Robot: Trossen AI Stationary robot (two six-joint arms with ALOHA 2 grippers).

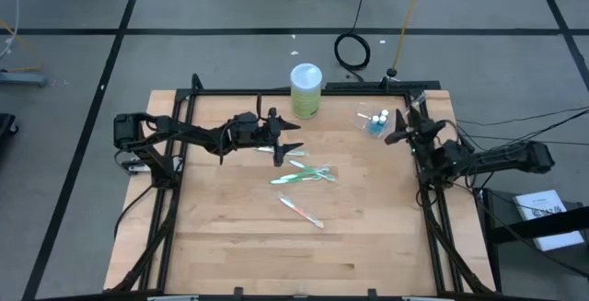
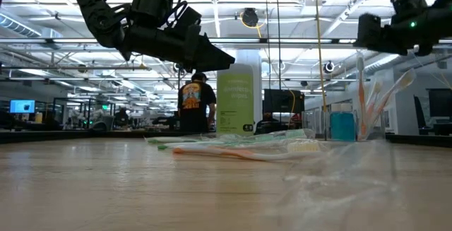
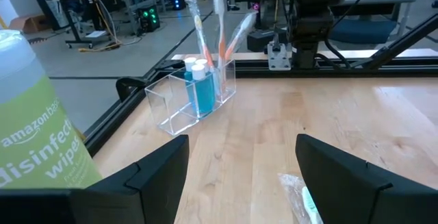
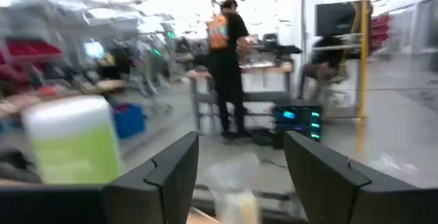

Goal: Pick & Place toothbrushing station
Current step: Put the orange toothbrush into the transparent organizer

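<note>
Right gripper (image 1: 398, 128) jaws spread, nothing held, just beside the clear cup (image 1: 372, 122); left gripper (image 1: 293, 136) jaws wide, empty; toothbrushes (image 1: 304, 175) judged light, thin, slippery; best pinched mid-handle.

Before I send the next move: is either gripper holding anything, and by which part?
Nothing is held. The left gripper and right gripper both stand open and empty above the table.

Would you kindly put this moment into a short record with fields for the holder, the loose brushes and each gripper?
holder: clear plastic cup near the table's back right, holding upright toothbrushes and teal tubes
loose brushes: green-white toothbrushes mid-table, pink-white one nearer the front
wipes cylinder: back centre
left gripper: open, above the loose brushes
right gripper: open, beside the cup
</note>
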